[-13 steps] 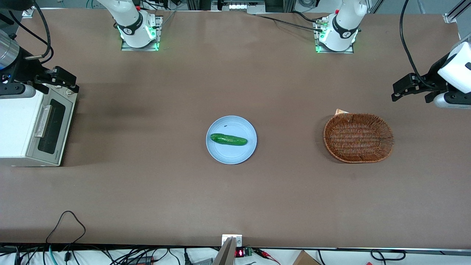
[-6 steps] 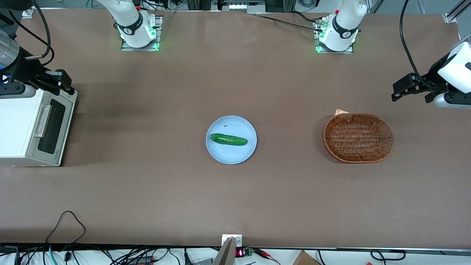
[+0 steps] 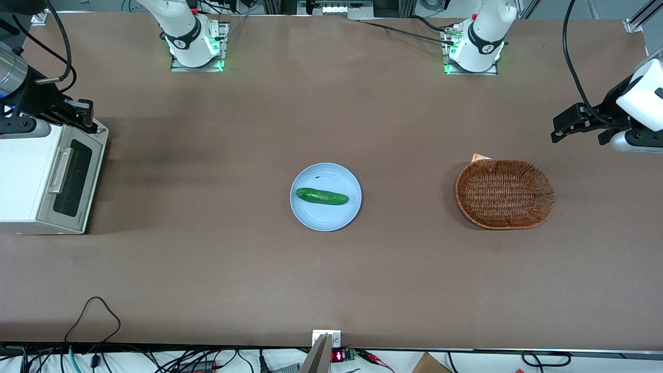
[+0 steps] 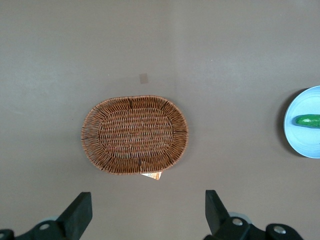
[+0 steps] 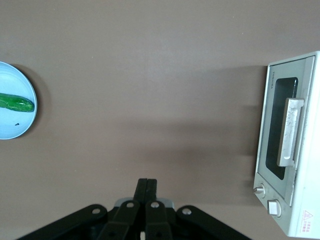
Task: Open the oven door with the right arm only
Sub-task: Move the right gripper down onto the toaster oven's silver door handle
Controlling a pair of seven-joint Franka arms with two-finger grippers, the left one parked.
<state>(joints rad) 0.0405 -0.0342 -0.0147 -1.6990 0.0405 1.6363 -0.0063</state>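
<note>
- Table (image 3: 331, 269): brown top, w/ toaster oven (image 3: 26, 176) at the working arm's end, wicker basket (image 3: 505, 194) toward the parked arm's end, blue plate (image 3: 325, 215) w/ cucumber (image 3: 321, 196) between them. None of those three matter for this step; keep the sweep away from them.
- Toaster oven: white box, front facing table centre. Knobs sit at the end of the front farther from the front camera, per wrist view (image 5: 259, 190); avoid bumping them.
- Right arm (image 3: 13, 77): wrist above the oven's corner farthest from the front camera, not yet lined up w/ the handle.
- Oven door (image 3: 75, 178): shut, flush w/ the body, dark glass window, grey frame. Looks hinged along its bottom edge, so it prob. swings out and down toward table centre.
- Handle (image 3: 60, 170): silver bar along the door's top edge, untouched. Best target is approx its middle, so the pull doesn't twist the door or drag the oven.
- Gripper (image 3: 77, 115): above the door's end farthest from the camera, apart from the handle. Fingers (image 5: 147, 187) pressed together, holding nothing.
- How to do it well, IMO: spread fingers first, move nearer the camera along the bar to mid-handle, drop so fingers straddle or hook it, then pull in an arc following the hinge, not straight out. Light oven may slide; go slow.
</note>
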